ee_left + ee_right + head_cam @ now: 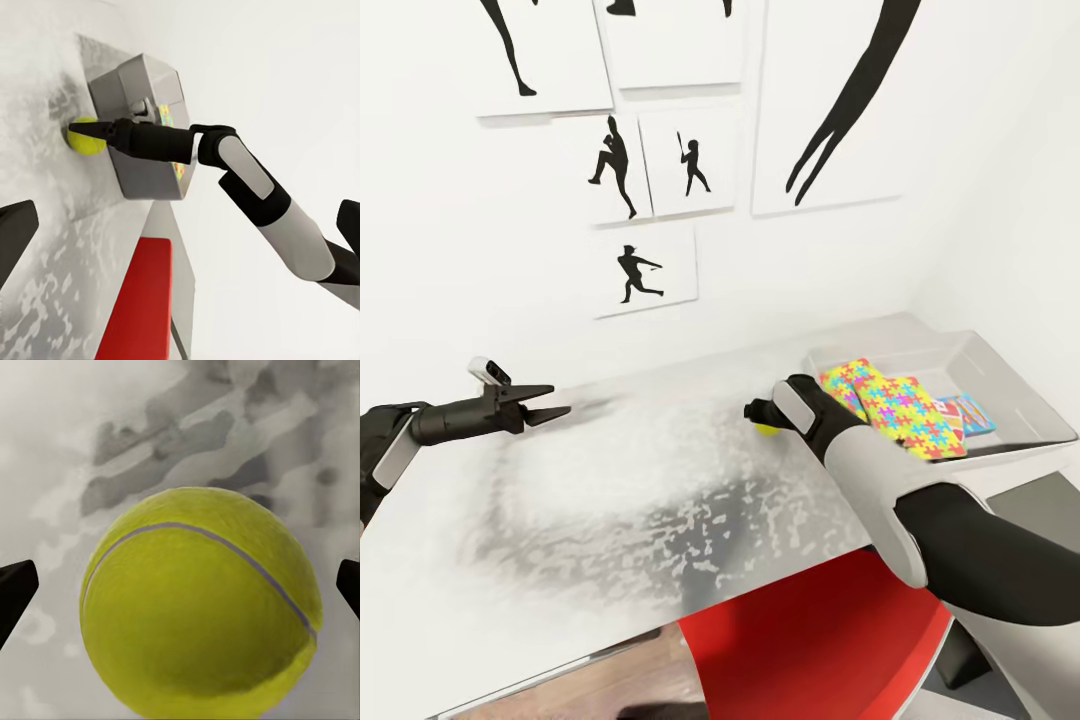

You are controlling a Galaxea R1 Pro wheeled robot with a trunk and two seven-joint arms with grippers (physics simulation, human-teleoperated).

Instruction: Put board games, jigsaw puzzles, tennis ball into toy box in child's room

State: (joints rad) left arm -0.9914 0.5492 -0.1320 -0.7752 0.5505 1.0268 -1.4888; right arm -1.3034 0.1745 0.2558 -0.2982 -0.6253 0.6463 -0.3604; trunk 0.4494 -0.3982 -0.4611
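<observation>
The tennis ball rests on the marbled table, just left of the toy box. My right gripper is open and reaches down around the ball, one finger on each side with a gap to it. Inside the toy box lie two jigsaw puzzles, one overlapping the other, and beside them a board game with a blue and red print. My left gripper hovers open over the table's left part, holding nothing. The bed is out of view.
A red chair is tucked under the table's front edge. The white wall with baseball-player silhouettes runs right behind the table. The toy box sits in the right back corner against the side wall.
</observation>
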